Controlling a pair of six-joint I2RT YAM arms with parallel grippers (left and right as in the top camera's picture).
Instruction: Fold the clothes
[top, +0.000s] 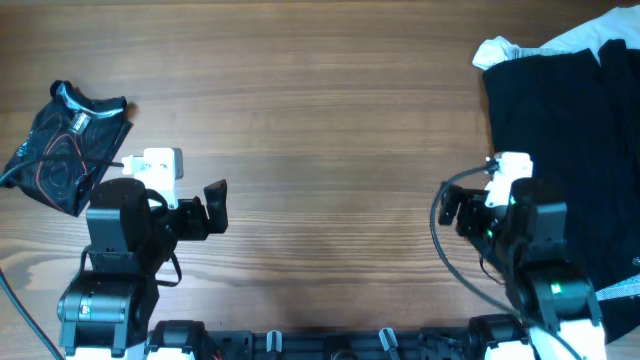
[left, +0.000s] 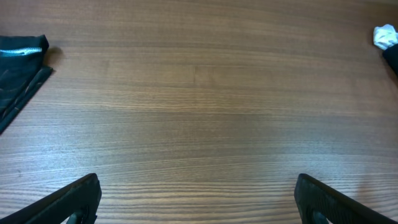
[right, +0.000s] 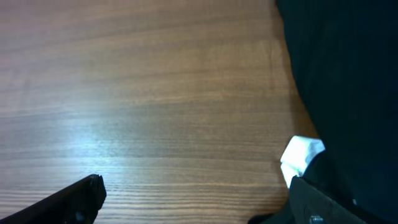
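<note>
A folded black jersey with thin orange-red wavy lines and pale collar trim lies at the far left of the table; its edge shows in the left wrist view. A pile of black clothes with a white garment under it lies at the right; the black pile fills the right side of the right wrist view, with a white corner showing. My left gripper is open and empty over bare wood. My right gripper is open and empty beside the pile's left edge.
The wooden table stretches between the folded jersey and the pile. Both arm bases stand at the near edge, with cables looping by the right arm.
</note>
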